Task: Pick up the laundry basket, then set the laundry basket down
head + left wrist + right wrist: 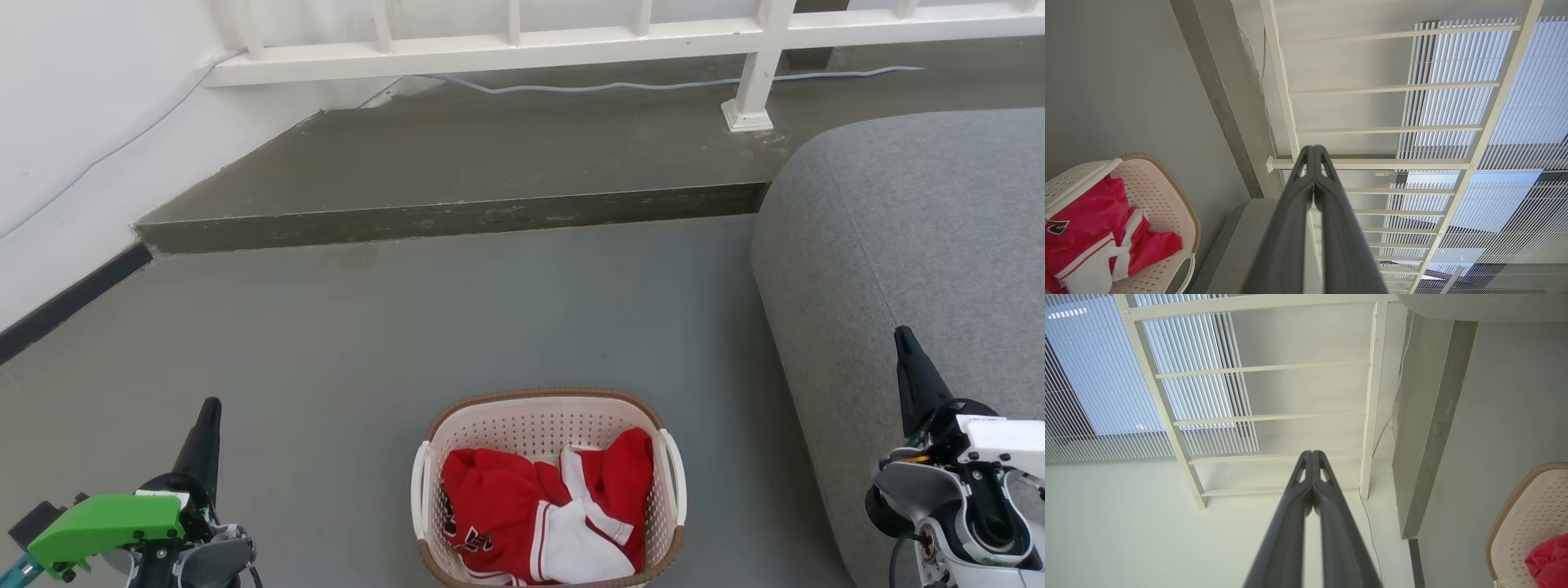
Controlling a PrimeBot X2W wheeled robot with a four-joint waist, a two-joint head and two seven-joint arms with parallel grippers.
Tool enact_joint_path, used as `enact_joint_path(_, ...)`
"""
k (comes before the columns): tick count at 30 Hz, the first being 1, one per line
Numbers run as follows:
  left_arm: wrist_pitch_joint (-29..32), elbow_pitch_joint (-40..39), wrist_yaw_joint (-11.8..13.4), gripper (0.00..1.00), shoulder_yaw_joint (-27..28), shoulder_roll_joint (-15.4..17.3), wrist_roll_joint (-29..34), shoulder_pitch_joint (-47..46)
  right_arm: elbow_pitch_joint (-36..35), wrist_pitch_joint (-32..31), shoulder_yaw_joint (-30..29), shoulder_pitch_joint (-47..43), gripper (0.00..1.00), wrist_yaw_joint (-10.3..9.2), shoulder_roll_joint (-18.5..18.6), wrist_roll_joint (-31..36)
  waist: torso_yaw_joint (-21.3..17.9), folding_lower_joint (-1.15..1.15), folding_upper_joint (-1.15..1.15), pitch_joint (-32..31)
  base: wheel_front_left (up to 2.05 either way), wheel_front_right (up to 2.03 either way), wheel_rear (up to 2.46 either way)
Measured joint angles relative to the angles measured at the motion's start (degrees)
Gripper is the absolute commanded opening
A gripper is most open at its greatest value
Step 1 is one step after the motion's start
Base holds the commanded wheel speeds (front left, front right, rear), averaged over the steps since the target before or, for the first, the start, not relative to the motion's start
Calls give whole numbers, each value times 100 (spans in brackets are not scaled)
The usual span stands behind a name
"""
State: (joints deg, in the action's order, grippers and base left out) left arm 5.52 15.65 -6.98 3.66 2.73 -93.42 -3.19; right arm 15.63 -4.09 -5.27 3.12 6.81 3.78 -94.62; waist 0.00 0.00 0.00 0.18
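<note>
Your laundry basket (539, 425) stands on grey floor (392, 327), bottom centre of head view, with red-and-white garment (522, 510) heaped inside. Your left gripper (209, 415) sits well off basket's left side. Your right gripper (904, 345) sits well off its right side, against grey cushion (922, 245). Neither touches basket. Both pairs of jaws clenched tip to tip, gripping nothing. Fingers point toward raised concrete step (457, 171) and white railing (571, 37).

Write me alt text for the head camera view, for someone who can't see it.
A cream laundry basket holding red and white clothes sits on the grey floor. The left gripper and right gripper, both shut, hover either side of it, touching nothing. A grey upholstered seat stands at right.
</note>
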Motion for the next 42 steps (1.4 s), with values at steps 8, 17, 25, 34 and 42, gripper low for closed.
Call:
enact_joint_path(8, 0, 0, 0, 0, 1, 0, 0, 0, 0, 0, -3, 0, 0, 0, -1, 0, 0, 0, 0, 0, 0, 0, 0)
enact_joint_path(17, 0, 0, 0, 0, 2, -1, 1, 0, 0, -1, -5, 0, 0, 0, -3, 1, 0, 0, 0, 0, 0, 0, 0)
enact_joint_path(25, 4, 0, 0, 0, 3, -2, 1, 0, 0, -1, -8, 0, 0, 0, -4, 8, 0, 0, 0, 0, 0, 0, 0)
enact_joint_path(34, 4, 0, 0, 0, 4, -2, 1, 0, 0, -7, -13, 0, 0, 0, -7, 8, 0, 0, 0, 0, 0, 0, 0)
enact_joint_path(42, 4, 0, 0, 0, 5, -3, 1, 0, 0, -7, -15, 0, 0, 0, -8, 9, 0, 0, 0, 0, 0, 0, 0)
